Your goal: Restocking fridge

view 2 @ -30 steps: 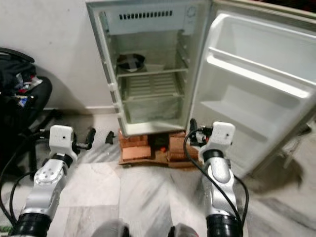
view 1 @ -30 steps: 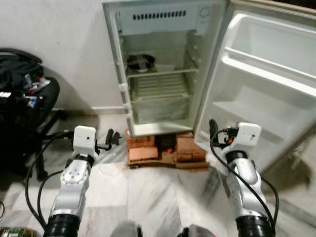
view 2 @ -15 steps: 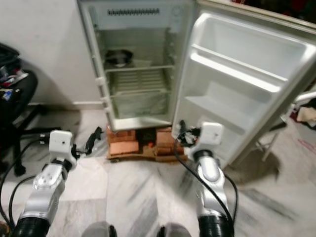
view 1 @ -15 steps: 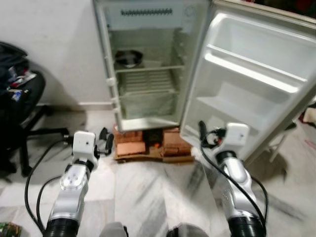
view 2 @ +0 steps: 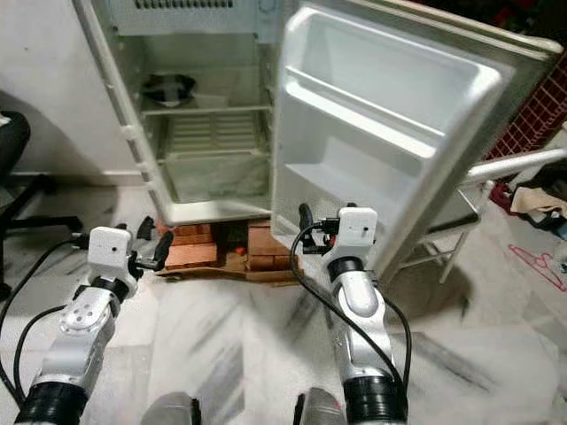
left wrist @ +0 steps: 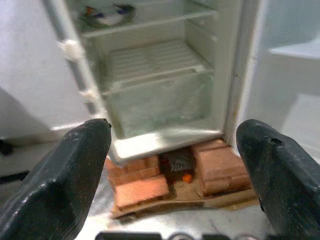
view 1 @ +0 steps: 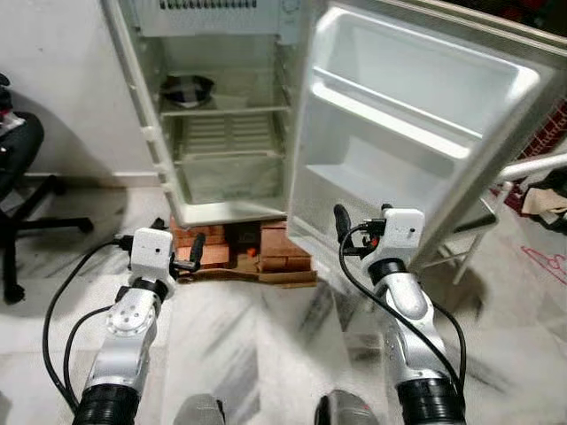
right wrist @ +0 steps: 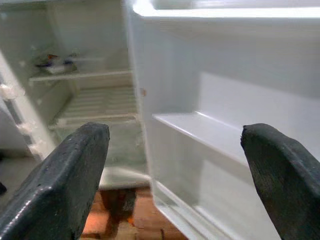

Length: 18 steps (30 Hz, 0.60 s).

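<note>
Whole view has swung right since a second ago: fridge (view 1: 221, 115) now sits upper left, its door (view 1: 399, 142) takes the middle, the black chair (view 1: 22, 168) has slid to the left edge. That is the camera turning as the robot walks, not the things moving; frames are blurred.

Fridge stands open on bricks (view 1: 239, 252) over cardboard on the marble floor (view 1: 266, 345). Inside: a dark bowl (view 1: 186, 88) on the upper shelf, a bare wire shelf below, a clear drawer (left wrist: 160, 102) at the bottom. Door shelves look bare. No restocking item in either gripper or anywhere near.

Left gripper (view 1: 195, 251) held out low in front, near the bricks, fingers spread wide, nothing between them. Right gripper (view 1: 342, 226) held out just beside the door's lower edge, also spread and empty; whether it touches the door I cannot tell.

Risks, as judgement:
- Right arm is very close to the door. Another step or turn could knock it, swinging it further or bumping it toward shut.
- Fridge rests on loose bricks, so a hard shove on door or body may rock it.
- Left gripper or a foot could catch the bricks or cardboard edge on approach.
- A metal frame (view 1: 532, 168) and clothes (view 1: 545, 190) on the right narrow the turning room.
- Blur makes range to the door hard to judge.
</note>
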Available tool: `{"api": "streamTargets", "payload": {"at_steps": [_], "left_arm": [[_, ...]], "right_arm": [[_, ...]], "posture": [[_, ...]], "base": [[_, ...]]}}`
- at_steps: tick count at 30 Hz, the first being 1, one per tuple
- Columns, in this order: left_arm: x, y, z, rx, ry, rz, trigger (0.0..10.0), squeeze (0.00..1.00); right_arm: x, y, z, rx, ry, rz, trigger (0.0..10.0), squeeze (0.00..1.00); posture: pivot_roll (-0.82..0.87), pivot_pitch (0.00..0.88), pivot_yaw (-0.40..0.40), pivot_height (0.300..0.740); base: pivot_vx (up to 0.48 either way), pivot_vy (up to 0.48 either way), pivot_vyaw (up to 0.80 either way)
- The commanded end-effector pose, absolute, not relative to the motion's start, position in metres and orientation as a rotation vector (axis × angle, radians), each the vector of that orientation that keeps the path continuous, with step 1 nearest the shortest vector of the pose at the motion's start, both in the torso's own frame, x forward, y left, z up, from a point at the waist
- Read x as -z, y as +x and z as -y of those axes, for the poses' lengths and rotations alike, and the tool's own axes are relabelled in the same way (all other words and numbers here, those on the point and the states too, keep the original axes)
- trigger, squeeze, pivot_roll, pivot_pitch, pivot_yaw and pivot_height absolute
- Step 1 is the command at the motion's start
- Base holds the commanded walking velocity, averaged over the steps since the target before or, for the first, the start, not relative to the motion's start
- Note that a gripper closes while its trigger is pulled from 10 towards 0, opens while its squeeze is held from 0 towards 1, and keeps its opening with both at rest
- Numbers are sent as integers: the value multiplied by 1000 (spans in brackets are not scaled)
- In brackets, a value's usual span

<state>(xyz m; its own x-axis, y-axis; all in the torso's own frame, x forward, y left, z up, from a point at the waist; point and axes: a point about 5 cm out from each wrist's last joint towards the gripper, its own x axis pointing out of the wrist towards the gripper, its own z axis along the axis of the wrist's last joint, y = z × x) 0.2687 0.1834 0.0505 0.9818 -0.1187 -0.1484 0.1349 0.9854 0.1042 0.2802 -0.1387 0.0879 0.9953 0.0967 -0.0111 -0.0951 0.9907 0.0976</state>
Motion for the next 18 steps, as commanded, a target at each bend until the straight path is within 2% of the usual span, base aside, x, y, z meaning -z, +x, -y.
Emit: {"api": "streamTargets", "payload": {"at_steps": [1,11,16,18], "left_arm": [[-50,268,-175,156,118,-142,10000,0],[-48,265,-181,142,120,-149,10000,0],[-50,267,-183,142,123,-141,10000,0],[-50,267,-183,143,126,-137,10000,0]], "right_arm": [[-86,281,148,-83,94,-30,10000,0],[-86,287,153,-93,74,-25,10000,0],[-92,291,152,-102,53,5,10000,0],[-95,293,152,-99,58,13,10000,0]], "posture": [[40,66,-33,740],[52,61,-45,740],[50,63,-43,740],[47,67,-41,740]], "base": [[0,-480,0],[0,-480,0],[0,-462,739],[289,-379,788]]}}
